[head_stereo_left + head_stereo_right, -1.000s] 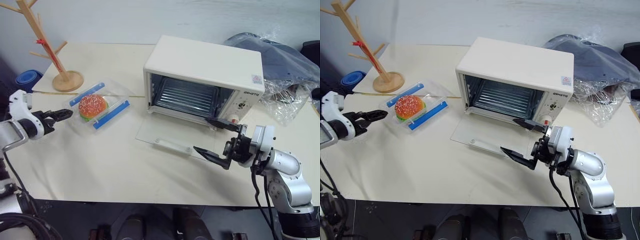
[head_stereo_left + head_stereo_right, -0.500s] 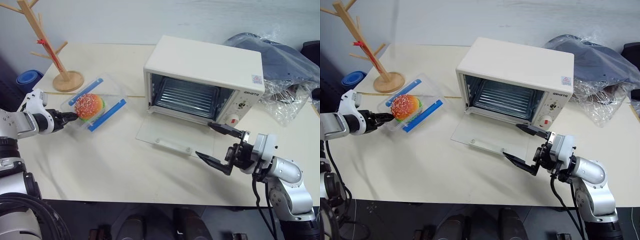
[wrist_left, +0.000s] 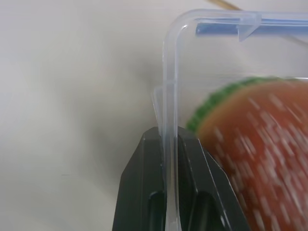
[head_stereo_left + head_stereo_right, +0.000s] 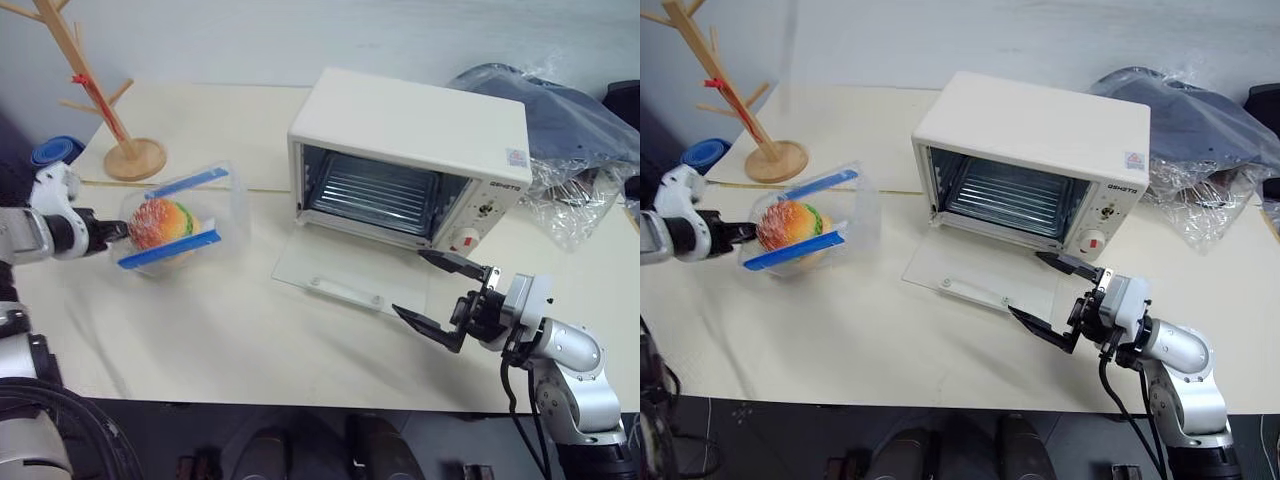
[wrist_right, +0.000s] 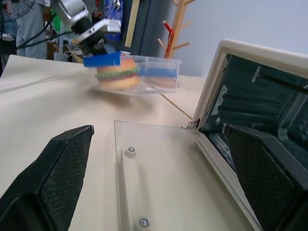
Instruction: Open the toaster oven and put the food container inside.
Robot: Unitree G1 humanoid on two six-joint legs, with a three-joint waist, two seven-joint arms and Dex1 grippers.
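Left wrist view puts the food container [image 3: 216,96] right at the lens: its clear plastic wall runs down between the two black fingers [image 3: 144,192] of the left gripper [image 4: 108,231], which are clamped on that wall with no gap to either side. From the head cameras that arm reaches in from the robot's left at about table-edge level, the gripper pointing toward the oven and steeply down. The container hangs from it tilted, one long side up, off the cream table [image 4: 230,330], over the table's left part, well apart from the oven.

It is a clear rectangular box with blue clips [image 4: 168,250] along both long sides. The toy burger [image 4: 158,222] inside shows an orange sprinkled bun and a green frill.

To its right stands the toaster oven [image 4: 420,130], cream-white, its glass door [image 4: 345,275] folded flat onto the table and the wire rack [image 4: 375,190] visible inside; a white knob with a red mark [image 4: 464,240] sits on the front panel.

In front of the door hangs the right gripper [image 4: 440,292], fingers spread wide and holding nothing, pointing toward the container.

Behind the container stands a wooden mug tree [image 4: 95,95]; crumpled clear plastic [image 4: 570,170] lies right of the oven.
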